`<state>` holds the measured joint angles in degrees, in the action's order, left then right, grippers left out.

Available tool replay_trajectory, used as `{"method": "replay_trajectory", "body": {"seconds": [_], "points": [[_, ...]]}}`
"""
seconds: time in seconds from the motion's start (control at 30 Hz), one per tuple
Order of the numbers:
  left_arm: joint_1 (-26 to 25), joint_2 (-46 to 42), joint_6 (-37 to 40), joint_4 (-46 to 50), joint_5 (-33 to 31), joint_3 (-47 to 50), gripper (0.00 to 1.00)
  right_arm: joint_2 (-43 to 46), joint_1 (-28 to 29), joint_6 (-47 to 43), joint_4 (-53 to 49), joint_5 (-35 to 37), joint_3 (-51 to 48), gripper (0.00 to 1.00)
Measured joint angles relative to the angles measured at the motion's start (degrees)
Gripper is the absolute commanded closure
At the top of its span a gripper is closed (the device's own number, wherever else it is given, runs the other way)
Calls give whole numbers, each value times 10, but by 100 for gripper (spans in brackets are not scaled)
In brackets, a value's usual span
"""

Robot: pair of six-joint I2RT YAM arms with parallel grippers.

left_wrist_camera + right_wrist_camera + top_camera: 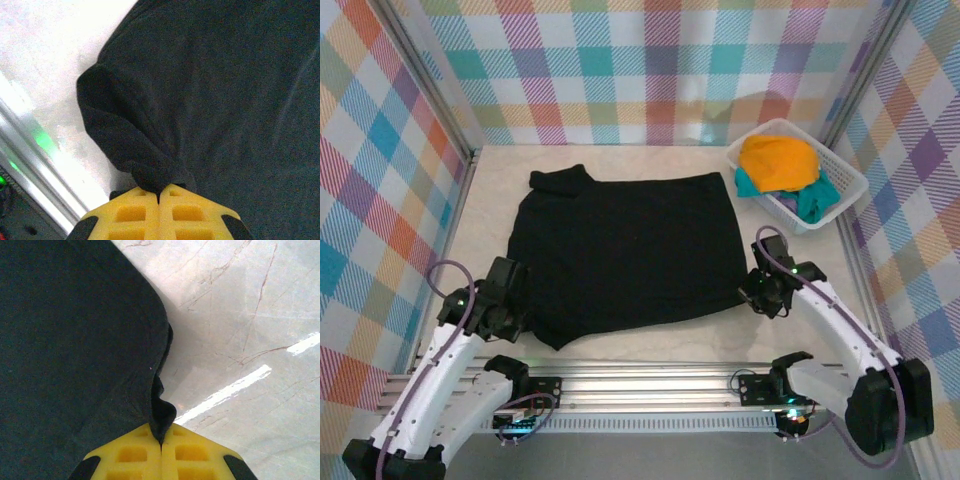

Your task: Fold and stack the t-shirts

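The black t-shirt (630, 255) is lying spread flat across the middle of the pale table (650, 158), forming a wide, rough rectangle with a flap of cloth jutting out at its far-left corner. Its 2 near corners are bunching into tight gathers, and soft creases are running from them into the cloth. The orange-yellow t-shirt (778, 162) is sitting crumpled on top inside the white basket (840, 160) at the far right. The teal t-shirt (813, 200) is lying bunched beneath it, poking out on 2 sides.

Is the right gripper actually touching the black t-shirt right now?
Touching. The right wrist view shows the right gripper shut on the edge of the black t-shirt, with a fold of cloth pinched between its yellow halves.
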<state>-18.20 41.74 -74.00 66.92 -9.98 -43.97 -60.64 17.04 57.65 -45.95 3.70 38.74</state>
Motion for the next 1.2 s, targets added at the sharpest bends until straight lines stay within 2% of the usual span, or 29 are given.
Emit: {"method": "replay_trajectory", "body": {"seconds": [0.3,0.57,0.87,1.2], "points": [[9,106,44,-32,-23,-81,100,-60,0,-3,10,17,82,100],[77,210,125,-80,-20,-132,100,-160,-1,-16,32,35,161,100],[121,295,196,-133,-11,-179,100,-249,-10,-20,50,49,229,100],[140,374,246,-180,5,-223,100,-340,-17,-19,63,53,276,100]]}}
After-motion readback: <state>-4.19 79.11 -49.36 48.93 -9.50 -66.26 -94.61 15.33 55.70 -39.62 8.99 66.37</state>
